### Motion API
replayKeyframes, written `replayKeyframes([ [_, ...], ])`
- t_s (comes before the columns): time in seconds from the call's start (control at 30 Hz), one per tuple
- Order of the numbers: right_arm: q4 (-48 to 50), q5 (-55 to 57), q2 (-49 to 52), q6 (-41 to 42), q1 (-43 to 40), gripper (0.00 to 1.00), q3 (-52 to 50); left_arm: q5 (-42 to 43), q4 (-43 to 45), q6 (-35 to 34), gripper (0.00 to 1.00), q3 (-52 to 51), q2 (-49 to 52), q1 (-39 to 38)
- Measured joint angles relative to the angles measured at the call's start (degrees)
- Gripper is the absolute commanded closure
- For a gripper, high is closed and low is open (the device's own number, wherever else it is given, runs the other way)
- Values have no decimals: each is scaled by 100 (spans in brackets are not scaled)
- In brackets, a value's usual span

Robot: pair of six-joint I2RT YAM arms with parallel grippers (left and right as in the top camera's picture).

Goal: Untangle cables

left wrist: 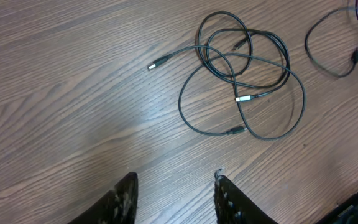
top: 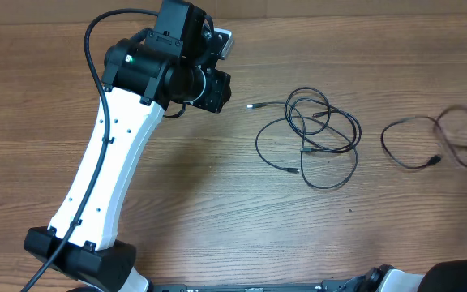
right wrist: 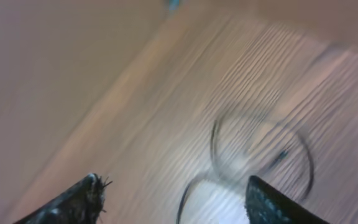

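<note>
**Desk** (top: 217, 219): wood-grain top; carries every item below.

**Tangled cables** (top: 310, 138) (left wrist: 241, 81): thin black cords in several overlapping loops, lying flat on the desk, right of its middle. One strand leaves the bundle toward the left edge and ends in a silvery plug (top: 252, 105) (left wrist: 154, 64) that rests alone on bare wood. A second, light-tipped plug end lies inside the loops. A dark plug end sits at the near side of the bundle.

**Separate cable** (top: 440, 142) (left wrist: 328, 46): black and loosely looped, farther toward the desk's right edge. It is apart from the tangled cables and does not touch them.

**Left arm** (top: 112, 154): white links with a black wrist. It rises from the near edge at the left and reaches toward the far left part of the desk.

**Left gripper** (left wrist: 176, 180): the two dark fingers stand moderately apart with nothing between them. It is over bare wood, left of the tangled cables and well clear of them.

**Right gripper** (right wrist: 174, 182): the wrist view is blurred. Its fingers stand wide apart and hold nothing. Beyond them, smeared cable loops (right wrist: 260, 155) lie on the wood; I cannot tell which cable they belong to.
</note>
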Motion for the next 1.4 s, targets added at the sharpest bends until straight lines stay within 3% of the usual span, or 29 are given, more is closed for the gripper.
replayKeyframes([
  [0.13, -944, -809, 9, -566, 365, 18, -22, -304, -63, -33, 60, 0, 0, 0],
  [0.27, -1578, -1056, 17, -1034, 1005, 16, -229, -1165, -365, -472, 57, 0, 0, 0],
  [0.53, -1565, -723, 439, -1386, 2070, 16, -1051, -2326, -1635, -1709, 60, -2, 0, 157],
  [0.67, -1340, -514, 774, -1421, 2378, 18, -1381, -2474, -2135, -1998, 64, -7, 0, 334],
  [1.0, -831, -428, 1604, -1443, 2669, 21, -1947, -2212, -2149, -2081, 67, -304, 0, 409],
  [1.1, -789, -446, 1816, -1384, 2673, 27, -1985, -2153, -2133, -2081, 66, -573, -2, 409],
  [1.4, -894, -1202, 1856, -1320, 2673, 34, -2017, -2133, -2144, -2081, 67, -1447, -599, 599],
])
